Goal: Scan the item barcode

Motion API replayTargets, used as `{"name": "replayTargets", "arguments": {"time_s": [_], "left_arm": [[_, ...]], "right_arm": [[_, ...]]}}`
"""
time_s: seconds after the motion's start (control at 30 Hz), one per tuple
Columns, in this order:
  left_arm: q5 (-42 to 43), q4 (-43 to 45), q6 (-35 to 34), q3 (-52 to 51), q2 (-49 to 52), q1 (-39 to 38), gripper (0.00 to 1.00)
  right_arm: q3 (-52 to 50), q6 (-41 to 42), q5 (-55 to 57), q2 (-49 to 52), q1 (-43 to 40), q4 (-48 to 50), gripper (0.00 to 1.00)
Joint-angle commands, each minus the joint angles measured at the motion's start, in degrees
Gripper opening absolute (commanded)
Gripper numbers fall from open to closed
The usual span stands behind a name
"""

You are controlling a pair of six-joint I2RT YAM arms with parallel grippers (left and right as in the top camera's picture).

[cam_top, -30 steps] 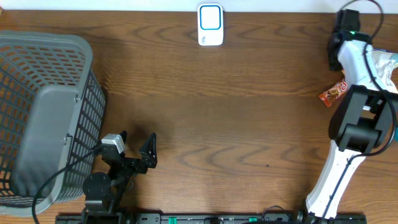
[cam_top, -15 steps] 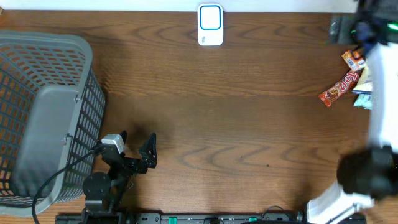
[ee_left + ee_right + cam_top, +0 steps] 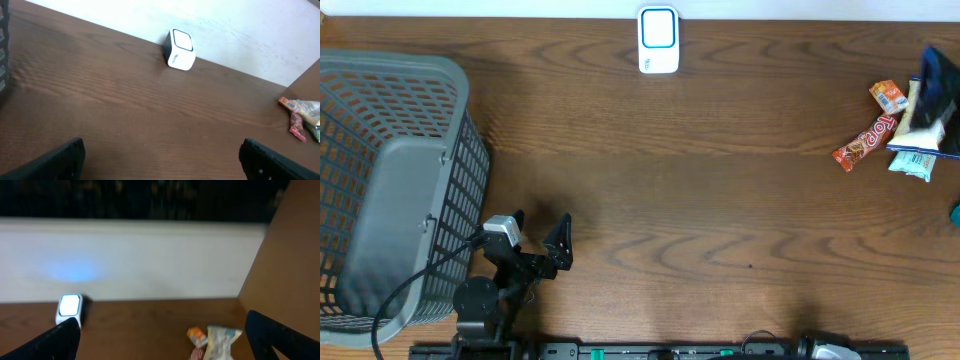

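Target snack pile lay far right of scanner, nearer right gripper, jaws wide, empty; left gripper wide too, well apart.

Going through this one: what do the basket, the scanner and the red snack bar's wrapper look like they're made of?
Basket: grey moulded plastic, matt, judging by its even lattice walls.
Scanner: smooth white plastic shell, it seems, with a blue-lit window.
Red snack bar: probably thin printed film or foil, going by its bright print and flat shape; too small to be sure.
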Motion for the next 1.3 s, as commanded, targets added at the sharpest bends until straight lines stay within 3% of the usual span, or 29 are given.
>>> {"name": "replayTargets", "arguments": {"time_s": [0.0, 0.23, 0.47, 0.67, 1.03, 1.27], "left_arm": [[-0.4, -0.4, -0.3, -0.8, 0.0, -0.1, 0.98], [-0.3, -0.4, -0.3, -0.8, 0.0, -0.1, 0.98], [-0.4, -0.4, -0.3, -0.8, 0.0, -0.1, 0.98], [-0.3, -0.4, -0.3, -0.8, 0.0, -0.1, 0.98], [-0.3, -0.4, -0.3, -0.8, 0.0, -0.1, 0.98], [-0.3, -0.4, -0.3, -0.8, 0.0, -0.1, 0.98]], "right_arm": [[0.0, 0.7, 0.4, -5.8, 0.2, -1.6, 0.99], [-0.9, 0.7, 0.1, -16.5, 0.2, -15.7, 0.99], [-13.7, 0.7, 3.1, -28.8, 0.2, -12.7, 0.99], [-33.1, 1.3, 3.1, -40.8, 2.3, -1.8, 0.99], [-75.3, 1.4, 3.1, -62.1, 7.6, 31.1, 0.99], [-89.7, 1.4, 2.8, -63.7, 7.7, 42.5, 0.99]]}}
